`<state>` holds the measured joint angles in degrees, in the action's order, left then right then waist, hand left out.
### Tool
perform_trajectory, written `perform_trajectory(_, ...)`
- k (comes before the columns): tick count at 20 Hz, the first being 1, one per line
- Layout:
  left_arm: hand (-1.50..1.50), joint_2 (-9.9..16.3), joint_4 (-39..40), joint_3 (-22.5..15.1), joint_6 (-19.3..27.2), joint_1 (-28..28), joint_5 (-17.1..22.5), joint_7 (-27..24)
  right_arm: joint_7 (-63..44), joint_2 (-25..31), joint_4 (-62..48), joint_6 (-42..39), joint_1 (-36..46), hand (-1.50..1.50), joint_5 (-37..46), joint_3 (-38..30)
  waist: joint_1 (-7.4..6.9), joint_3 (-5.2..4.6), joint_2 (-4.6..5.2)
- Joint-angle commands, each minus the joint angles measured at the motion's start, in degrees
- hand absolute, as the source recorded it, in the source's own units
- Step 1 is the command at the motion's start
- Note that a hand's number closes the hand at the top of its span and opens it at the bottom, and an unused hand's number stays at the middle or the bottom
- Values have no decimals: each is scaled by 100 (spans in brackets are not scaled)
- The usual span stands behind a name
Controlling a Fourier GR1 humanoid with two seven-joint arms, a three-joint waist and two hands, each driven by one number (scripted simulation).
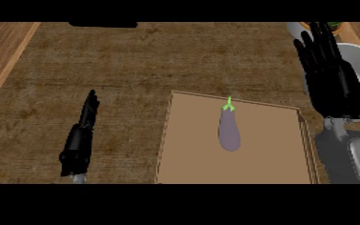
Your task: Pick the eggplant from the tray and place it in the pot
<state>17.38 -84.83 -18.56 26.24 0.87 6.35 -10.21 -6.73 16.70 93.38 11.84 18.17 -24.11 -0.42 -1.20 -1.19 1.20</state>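
Right hand point(327, 71) open beside tray point(274, 159)

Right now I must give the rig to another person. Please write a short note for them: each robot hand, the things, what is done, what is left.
Left robot hand: open, holds nothing, over the counter left of the tray.
Right robot hand: open, holds nothing, raised at the right edge.
Eggplant: lying on the tray, untouched.
Pot: not clearly seen in this view.
Done: nothing yet.
Left: grasp the eggplant, put it in the pot.

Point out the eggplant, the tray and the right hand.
eggplant point(229, 132): head view, middle of its purple body.
tray point(271, 157): head view, bare floor right of the eggplant.
right hand point(330, 83): head view, back of the palm.
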Motion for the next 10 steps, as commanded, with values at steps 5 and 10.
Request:
perform_trajectory(5,0,-61,-597,253,-351,-982,363,76,-701,-297,-1474,-2211,476,150,-1668,389,-516,203,190)
perform_trajectory(10,0,-33,-618,446,-668,-1360,781,410,-427,918,-2503,-3759,471,-150,-557,1037,-510,169,231)
